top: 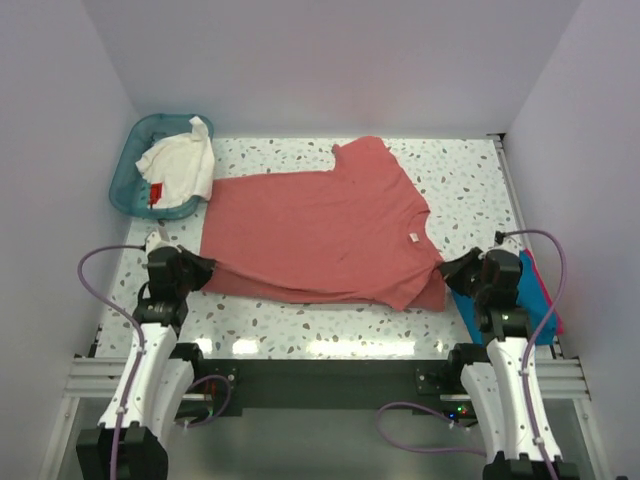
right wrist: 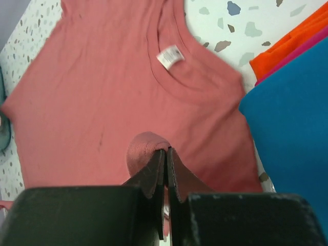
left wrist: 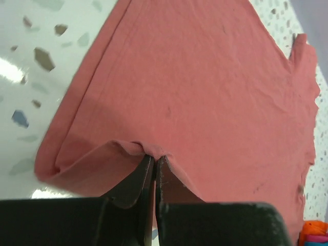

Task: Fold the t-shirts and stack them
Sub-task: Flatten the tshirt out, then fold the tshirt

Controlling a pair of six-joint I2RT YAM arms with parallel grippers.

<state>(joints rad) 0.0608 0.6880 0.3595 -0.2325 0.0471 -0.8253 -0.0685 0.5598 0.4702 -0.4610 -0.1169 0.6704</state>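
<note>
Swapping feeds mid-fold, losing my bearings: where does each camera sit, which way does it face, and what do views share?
Top external: above, behind the bases, looking down on the table; both arms, left tool and right tool show.
Left wrist: on the left arm, facing along its shut fingers over the salmon-red t-shirt.
Right wrist: on the right arm, facing the collar tag, blue t-shirt at right; shut fingers show.
Shared: all show the salmon-red t-shirt.

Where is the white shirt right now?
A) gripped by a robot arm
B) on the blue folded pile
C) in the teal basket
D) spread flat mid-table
C: the white shirt lies heaped in the teal basket at the far left corner, beside the salmon shirt.
</note>
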